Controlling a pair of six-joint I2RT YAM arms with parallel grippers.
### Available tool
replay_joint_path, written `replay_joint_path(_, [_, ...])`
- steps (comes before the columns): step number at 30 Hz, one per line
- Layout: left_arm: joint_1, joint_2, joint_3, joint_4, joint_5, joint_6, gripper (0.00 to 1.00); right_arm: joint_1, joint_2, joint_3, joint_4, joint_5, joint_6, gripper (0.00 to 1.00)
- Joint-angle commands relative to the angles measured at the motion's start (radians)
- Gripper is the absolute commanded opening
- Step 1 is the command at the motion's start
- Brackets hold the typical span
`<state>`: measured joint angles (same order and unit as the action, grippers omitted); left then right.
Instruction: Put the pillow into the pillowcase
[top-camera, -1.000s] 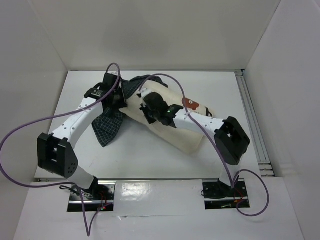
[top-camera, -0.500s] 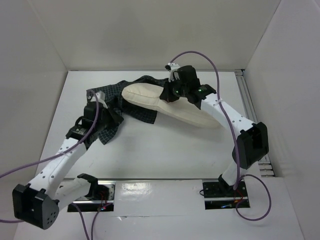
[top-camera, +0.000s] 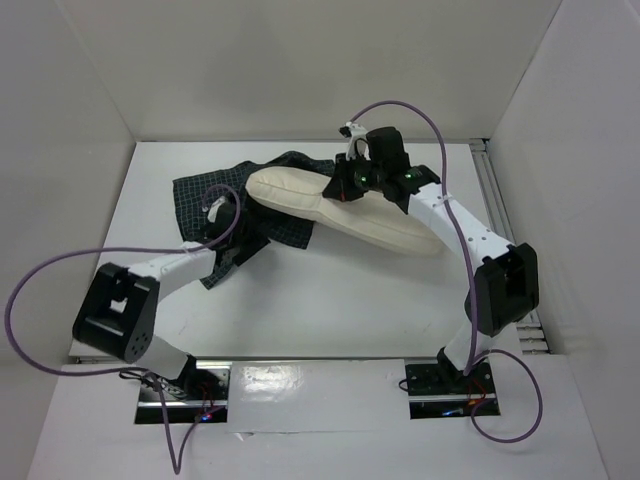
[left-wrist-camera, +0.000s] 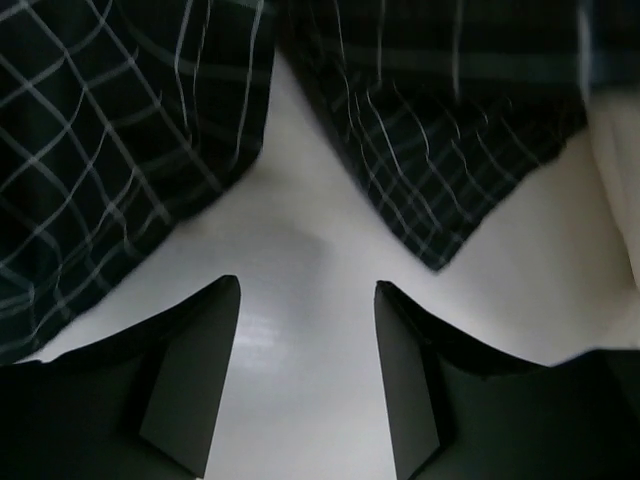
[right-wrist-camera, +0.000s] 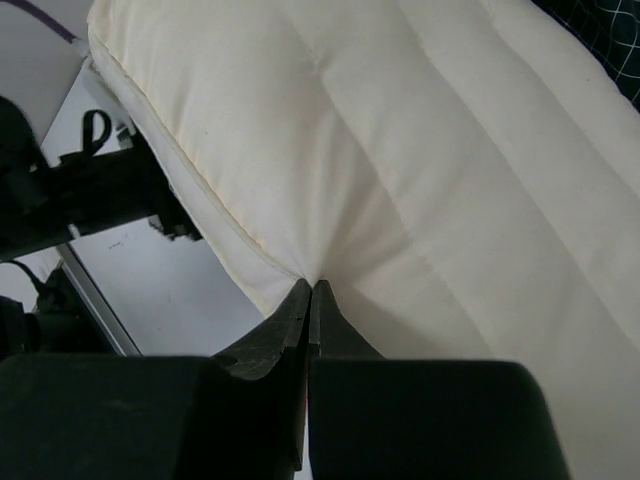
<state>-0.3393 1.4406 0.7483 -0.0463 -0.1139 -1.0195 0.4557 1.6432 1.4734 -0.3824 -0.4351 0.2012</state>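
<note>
The right fingers (right-wrist-camera: 308, 305) are pressed tight together on a pinched fold of the pillow (right-wrist-camera: 420, 150), at its piped edge. The left fingers (left-wrist-camera: 195, 370) are spread wide with nothing between them. Only bare table (left-wrist-camera: 300, 240) is seen in the gap, and two flaps of the pillowcase (left-wrist-camera: 90, 150) lie just ahead.

Against the picture half a second back, the left fingers (top-camera: 238, 243) have been shifted a little toward the pillow along the near edge of the pillowcase (top-camera: 205, 192), and the left arm has been folded back with its elbow drawn in. The pillow (top-camera: 370, 215) and the right fingers (top-camera: 345, 186) are hardly moved. The pillow is held up slantwise by its edge in the right fingers, its left end over the checked cloth. It is judged that nothing has yet been inserted. The pillow is over the pillowcase rather than in it, and the opening is not held by anything, so an edge of the cloth must probably be gripped first.

The empty, wide stance on the left is shown only by the left wrist view; from above, those dark fingers are lost against the dark cloth. The pinch on the pillow edge is shown only by the right wrist view. The overlap of pillow and pillowcase is given only by the top view.
</note>
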Motion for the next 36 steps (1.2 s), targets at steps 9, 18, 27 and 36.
replay_joint_path(9, [-0.012,0.294,0.183,0.213,-0.17,-0.096,0.66,-0.031,-0.037,0.062,0.079,-0.065,0.017,0.0])
replay_joint_path(18, [-0.03,0.403,0.335,0.061,-0.222,-0.123,0.0,-0.04,-0.046,0.053,0.069,-0.037,0.007,0.0])
replay_joint_path(27, [-0.006,0.238,0.508,-0.024,0.023,0.154,0.0,-0.126,-0.037,0.218,0.019,0.009,0.027,0.0])
replay_joint_path(36, [0.019,-0.008,0.139,0.014,0.39,0.151,0.0,0.059,-0.227,0.03,-0.053,0.181,-0.003,0.0])
